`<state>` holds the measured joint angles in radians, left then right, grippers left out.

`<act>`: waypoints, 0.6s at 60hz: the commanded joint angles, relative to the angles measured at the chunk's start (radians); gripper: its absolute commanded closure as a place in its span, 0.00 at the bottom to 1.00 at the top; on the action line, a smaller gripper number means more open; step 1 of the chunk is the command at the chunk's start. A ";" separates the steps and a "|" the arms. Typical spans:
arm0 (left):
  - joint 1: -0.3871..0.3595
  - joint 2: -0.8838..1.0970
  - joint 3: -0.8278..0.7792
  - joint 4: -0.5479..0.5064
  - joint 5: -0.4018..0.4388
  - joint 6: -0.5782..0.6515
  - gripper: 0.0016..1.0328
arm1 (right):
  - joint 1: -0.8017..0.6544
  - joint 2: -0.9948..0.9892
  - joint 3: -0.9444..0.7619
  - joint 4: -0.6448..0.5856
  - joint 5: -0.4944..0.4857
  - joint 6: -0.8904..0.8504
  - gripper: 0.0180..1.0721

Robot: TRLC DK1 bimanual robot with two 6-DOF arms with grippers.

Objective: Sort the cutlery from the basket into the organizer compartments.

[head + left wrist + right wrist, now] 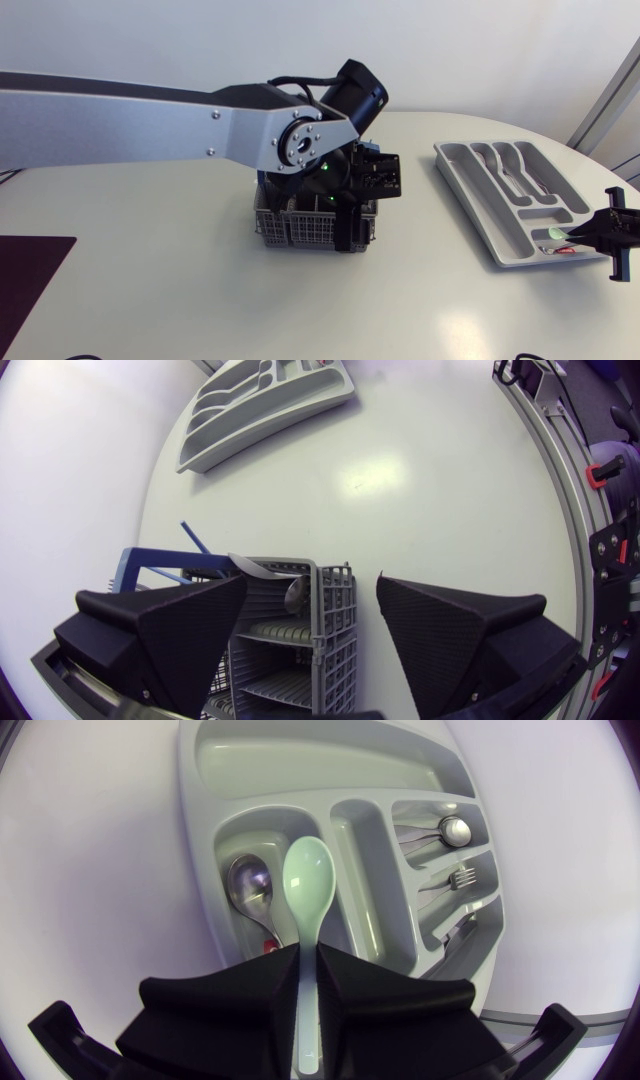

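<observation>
Looking down on the table [150, 300], we saw the basket [285, 232] standing near its middle, with our left arm [120, 125] stretched in from the left. The left gripper [312, 588] hung directly over the basket, its two fingers spread wide apart and closed on nothing. Between and below those fingers the grey wire compartments showed. A blue-handled piece [150, 565] stood in the basket beside one finger, and a bit of bare metal cutlery [297, 592] stood at the basket's far wall.

Well to the right lay the organizer [465, 195], set at a slant. At its near right end sat the right gripper [308, 954], its fingers pressed together on the handle of a pale green spoon [308, 875]. The spoon's bowl pointed out ahead of the fingers, above one of the compartments; we could not tell whether it touched the tray. A metal spoon [248, 880] lay in that same compartment, just beside that bowl. In narrower slots further along, a fork [460, 877] and a second metal spoon [455, 830] rested.
</observation>
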<state>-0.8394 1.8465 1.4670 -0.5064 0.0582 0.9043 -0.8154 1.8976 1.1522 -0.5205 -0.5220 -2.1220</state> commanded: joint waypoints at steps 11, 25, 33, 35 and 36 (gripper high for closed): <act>-0.009 0.062 0.056 -0.026 -0.054 0.087 0.30 | -0.004 0.014 -0.028 0.024 0.030 -0.026 0.67; 0.002 0.068 0.079 -0.041 -0.072 0.096 0.43 | -0.024 -0.052 -0.059 0.017 -0.016 -0.019 0.55; 0.000 0.072 0.105 -0.070 -0.072 0.093 0.49 | -0.034 -0.092 -0.075 0.013 -0.055 -0.015 0.54; 0.002 0.072 0.108 -0.072 -0.072 0.093 0.52 | -0.039 -0.103 -0.080 0.007 -0.070 -0.015 0.54; 0.002 0.072 0.108 -0.072 -0.072 0.093 0.53 | -0.039 -0.109 -0.083 0.002 -0.076 -0.013 0.54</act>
<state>-0.8410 1.8973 1.5425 -0.5659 -0.0093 0.9703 -0.8421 1.8244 1.0969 -0.4992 -0.5789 -2.1239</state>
